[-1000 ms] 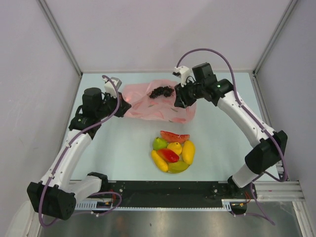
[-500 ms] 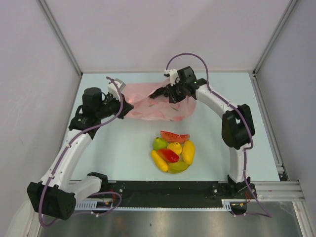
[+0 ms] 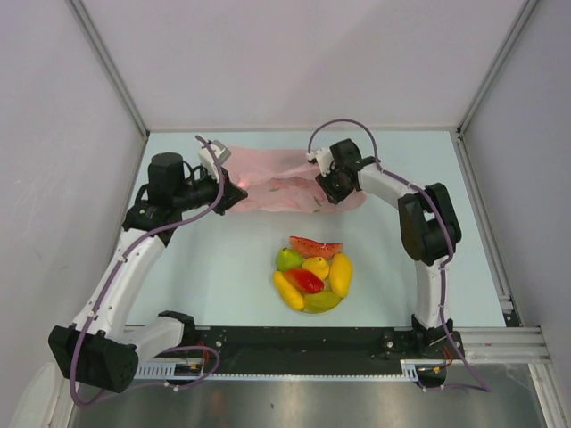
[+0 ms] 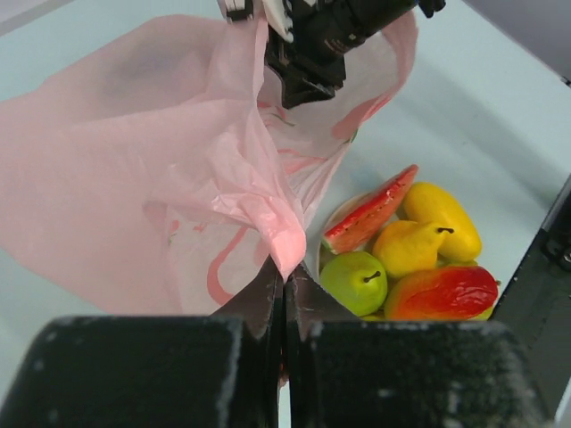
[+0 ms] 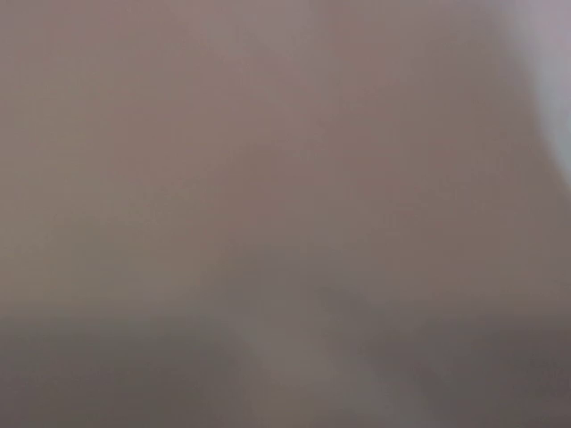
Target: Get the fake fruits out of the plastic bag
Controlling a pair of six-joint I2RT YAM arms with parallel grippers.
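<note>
Fruit heap in front, pink bag behind
The fake fruits lie heaped on the table. Beyond, the left gripper pinches a fold of the plastic bag. The right gripper presses into it, and its fingers cannot be made out.

pale blue bench top, plain grey walls at far, left, right edges, black rail along near edge, even light
</note>
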